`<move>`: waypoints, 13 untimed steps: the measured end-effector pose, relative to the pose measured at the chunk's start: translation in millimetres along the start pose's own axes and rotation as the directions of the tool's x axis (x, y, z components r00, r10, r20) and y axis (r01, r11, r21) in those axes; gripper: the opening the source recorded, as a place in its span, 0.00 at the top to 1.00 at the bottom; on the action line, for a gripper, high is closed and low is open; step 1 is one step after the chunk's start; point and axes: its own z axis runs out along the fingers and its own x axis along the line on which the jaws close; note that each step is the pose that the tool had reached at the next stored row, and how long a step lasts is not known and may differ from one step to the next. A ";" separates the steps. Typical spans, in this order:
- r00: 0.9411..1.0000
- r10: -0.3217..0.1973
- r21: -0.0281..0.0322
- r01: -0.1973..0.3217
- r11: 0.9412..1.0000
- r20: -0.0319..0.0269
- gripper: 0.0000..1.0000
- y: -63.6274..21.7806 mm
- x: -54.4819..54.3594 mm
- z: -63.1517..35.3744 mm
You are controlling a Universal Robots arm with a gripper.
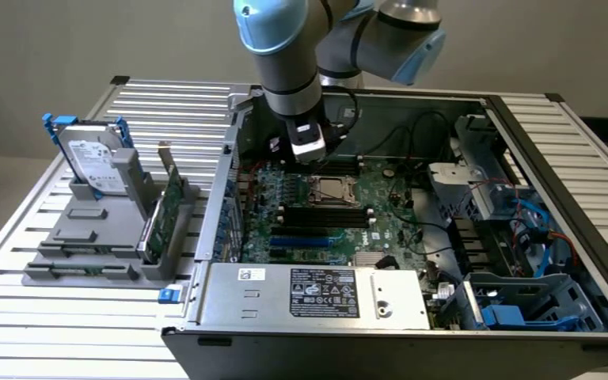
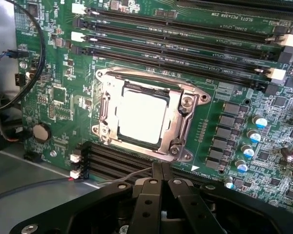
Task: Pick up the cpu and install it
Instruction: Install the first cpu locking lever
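Observation:
The cpu [image 2: 141,117], a shiny silver square, lies flat inside the metal-framed socket [image 2: 188,105] on the green motherboard [image 2: 63,97]. My gripper [image 2: 161,166] hangs just beside the socket, over the dark memory slots. Its two black fingers are pressed together with nothing between them. In the exterior view the gripper [image 1: 309,158] hovers inside the open computer case, a little toward the far side of the socket [image 1: 336,191].
The case walls [image 1: 225,182] and the power supply [image 1: 315,289] ring the board. A drive cage with cables [image 1: 494,206] stands on the exterior view's right. A hard drive with a blue bracket [image 1: 93,162] sits in a grey stand outside the case.

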 end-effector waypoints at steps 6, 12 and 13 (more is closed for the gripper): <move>1.000 0.022 -0.001 -0.022 1.000 0.017 0.89 -2.0 0.3 0.6; 0.999 0.037 0.003 -0.037 0.999 0.020 0.89 -3.4 0.4 1.2; 0.999 0.040 0.004 -0.040 0.999 0.020 0.89 -3.5 0.4 1.2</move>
